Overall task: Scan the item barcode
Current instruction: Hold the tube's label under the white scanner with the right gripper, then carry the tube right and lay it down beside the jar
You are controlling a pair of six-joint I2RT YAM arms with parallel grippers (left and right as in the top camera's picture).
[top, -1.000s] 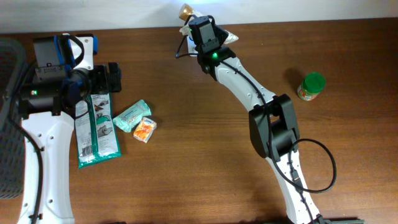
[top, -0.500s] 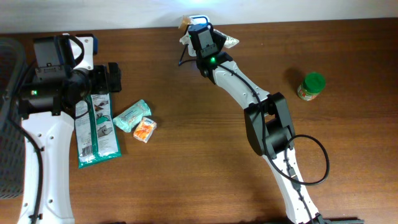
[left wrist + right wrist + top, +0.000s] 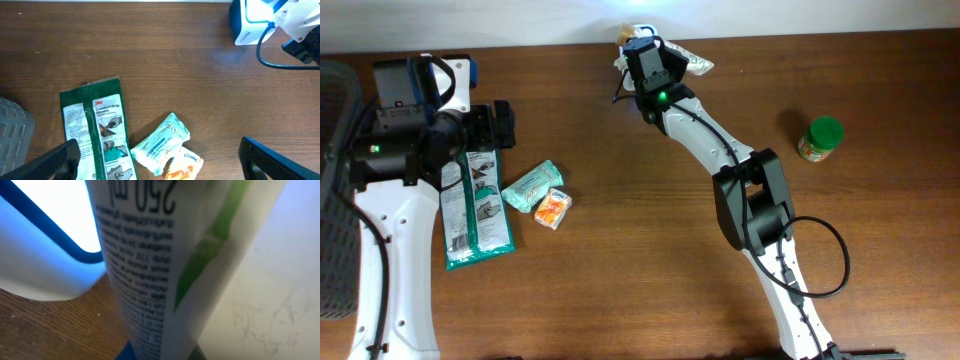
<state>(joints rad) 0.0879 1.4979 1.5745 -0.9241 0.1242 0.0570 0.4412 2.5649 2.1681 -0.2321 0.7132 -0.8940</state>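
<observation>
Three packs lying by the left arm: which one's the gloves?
The long dark-green pack, printed Comfort Grip Gloves. The teal pack and the small orange pack beside it are both much shorter and lighter coloured.

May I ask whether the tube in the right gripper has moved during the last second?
Yes; the tube has swung, its tail nearing the green jar.

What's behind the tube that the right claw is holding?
From the right wrist view, the scanner with its lit window sits behind the tube, over the wooden table. The tube covers only the scanner's edge, and no barcode shows.
</observation>
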